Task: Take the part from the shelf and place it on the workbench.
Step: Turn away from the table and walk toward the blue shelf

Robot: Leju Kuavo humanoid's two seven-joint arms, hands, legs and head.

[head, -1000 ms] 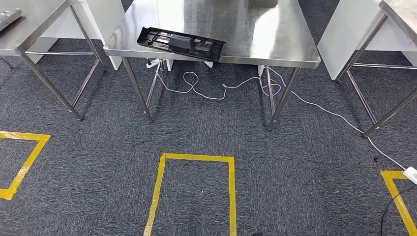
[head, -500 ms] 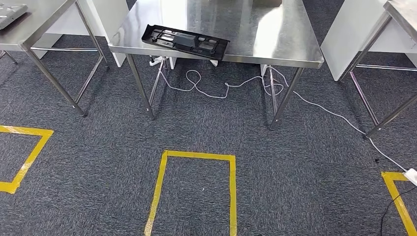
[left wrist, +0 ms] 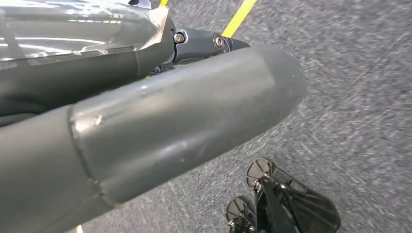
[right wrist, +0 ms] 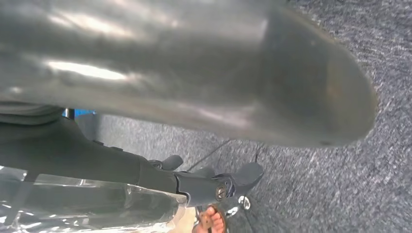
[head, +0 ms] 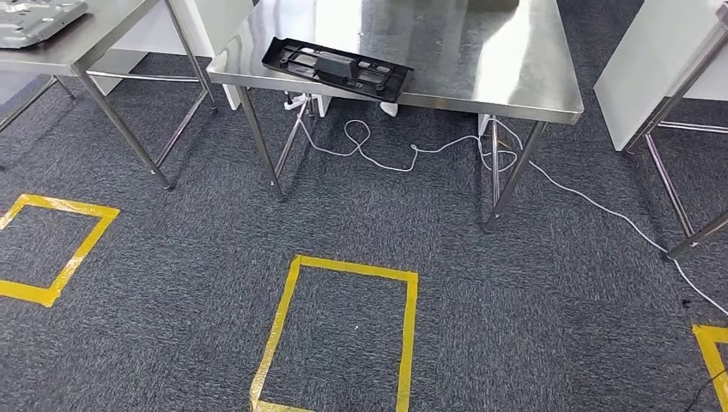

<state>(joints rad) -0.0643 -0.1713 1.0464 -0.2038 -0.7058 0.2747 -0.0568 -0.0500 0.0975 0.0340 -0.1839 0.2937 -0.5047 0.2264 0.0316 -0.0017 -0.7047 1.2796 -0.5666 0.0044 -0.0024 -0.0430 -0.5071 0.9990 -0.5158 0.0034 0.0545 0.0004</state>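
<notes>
A long black plastic part (head: 336, 67) lies flat on the steel workbench (head: 489, 69), near its front left corner. Both arms hang over the dark carpet. My left hand (left wrist: 160, 111) shows a thick grey thumb and straight dark fingers (left wrist: 204, 41) with nothing in them. My right hand (right wrist: 194, 97) looks the same, its dark fingers (right wrist: 194, 182) stretched out and holding nothing. Both hands are far from the part.
A second steel table (head: 94, 39) at the left carries a grey metal piece (head: 34, 17). A white cable (head: 412, 154) trails under the workbench. Yellow tape boxes (head: 343, 275) mark the carpet. A white cabinet (head: 652, 69) stands right. A person's sandalled foot (right wrist: 211, 221) is near my right hand.
The whole picture has shifted to the right, so the camera has turned left. The black part stays in its place on the workbench.
</notes>
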